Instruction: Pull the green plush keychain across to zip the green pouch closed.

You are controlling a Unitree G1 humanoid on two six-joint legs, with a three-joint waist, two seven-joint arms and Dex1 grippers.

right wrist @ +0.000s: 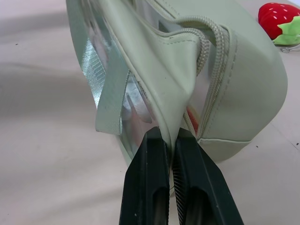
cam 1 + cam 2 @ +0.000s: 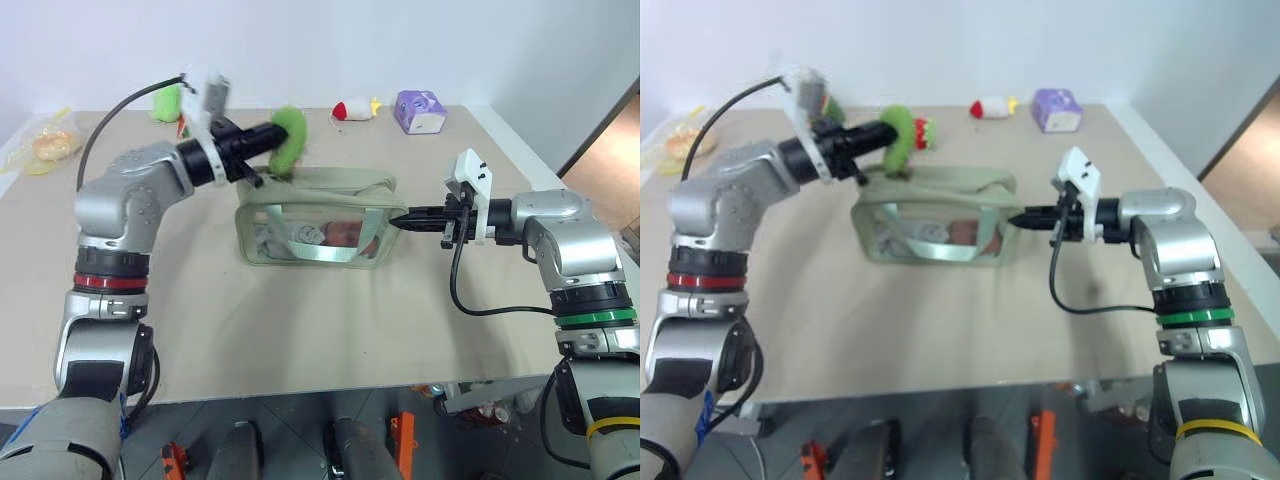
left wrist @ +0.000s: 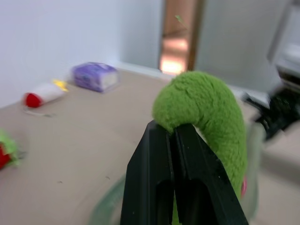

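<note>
Left wrist view: jaws clamp green plush keychain [image 3: 206,112].

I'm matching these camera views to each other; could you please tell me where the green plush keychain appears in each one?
Left eye: green plush keychain upper centre, above the green pouch.
Right eye: upper left of centre.
Left wrist: centre-right, pinched by the left gripper.
Right wrist: not in it.
Shared landmark: purple packet.

Even, bright indoor light falls on the table [image 2: 300,330], shadows soft; the left wrist view is blurred (background smeared by motion).
</note>
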